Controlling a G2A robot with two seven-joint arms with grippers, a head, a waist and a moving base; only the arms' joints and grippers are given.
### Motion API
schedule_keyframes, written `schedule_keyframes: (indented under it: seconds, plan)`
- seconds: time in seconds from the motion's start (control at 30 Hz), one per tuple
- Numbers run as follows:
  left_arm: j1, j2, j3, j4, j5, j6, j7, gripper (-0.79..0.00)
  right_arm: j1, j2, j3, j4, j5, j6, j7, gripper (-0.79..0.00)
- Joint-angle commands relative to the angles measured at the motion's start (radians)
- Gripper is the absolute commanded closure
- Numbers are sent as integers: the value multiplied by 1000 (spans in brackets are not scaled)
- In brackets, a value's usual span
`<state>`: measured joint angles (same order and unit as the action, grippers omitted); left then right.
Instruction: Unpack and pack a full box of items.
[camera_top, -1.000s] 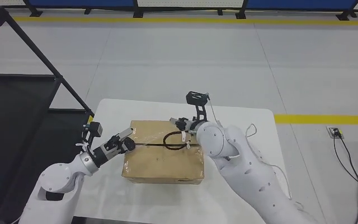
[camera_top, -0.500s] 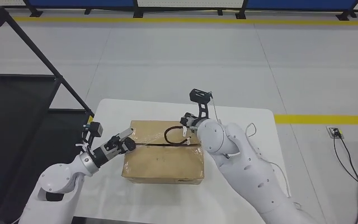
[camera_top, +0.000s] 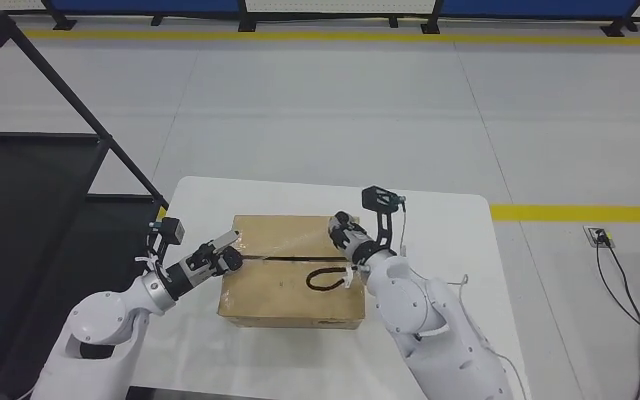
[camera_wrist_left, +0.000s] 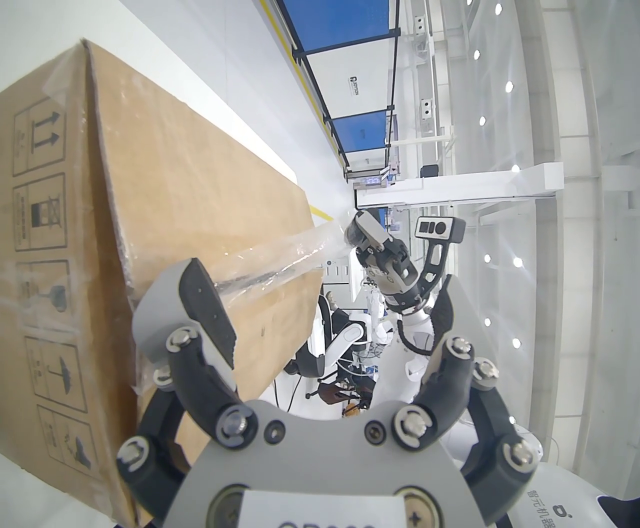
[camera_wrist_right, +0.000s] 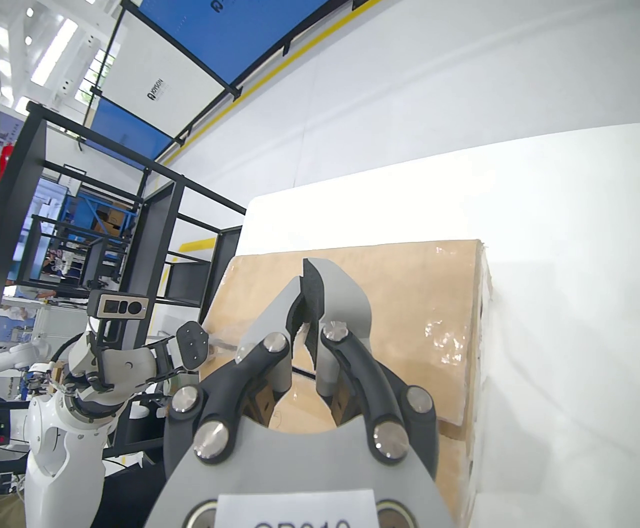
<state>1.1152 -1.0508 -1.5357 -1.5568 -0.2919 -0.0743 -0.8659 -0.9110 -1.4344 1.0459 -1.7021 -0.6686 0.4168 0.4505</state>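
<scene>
White tabletop (camera_top: 430, 215) carries a taped cardboard box (camera_top: 290, 295) at its middle. Over the far right part of the box top, the right gripper (camera_wrist_right: 307, 282) is clenched on a strip of clear tape (camera_wrist_left: 300, 249), which stretches taut from the top seam up to it. At the box's left end the left gripper (camera_wrist_left: 320, 287) has its jaws spread, with one pad (camera_wrist_left: 207, 310) at the top edge where the tape begins.

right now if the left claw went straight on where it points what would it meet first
Probably the cardboard box, at its near top edge beside the tape strip; depth is unclear.
</scene>
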Motion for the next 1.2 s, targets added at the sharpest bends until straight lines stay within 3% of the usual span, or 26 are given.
schedule_keyframes:
  seconds: [0.0, 0.23, 0.77, 1.03, 1.17]
  plan:
    - [1, 1, -1, -2, 1, 0, -5, -785, -26, 1, 5, -8, 6, -21, -26, 0]
    - [7, 8, -12, -12, -6, -2, -32, -785, -107, 0, 26, -7, 44, -98, -119, 0]
    - [6, 21, -37, -18, -40, 4, -80, -785, -172, 0, 51, 26, 42, -243, -226, 0]
    - [41, 30, -89, -41, -107, -8, -113, -785, -173, -5, 49, 53, 37, -253, -265, 0]
    - [37, 30, -78, -31, -109, -5, -91, -785, -175, -6, 58, 70, 44, -263, -278, 0]
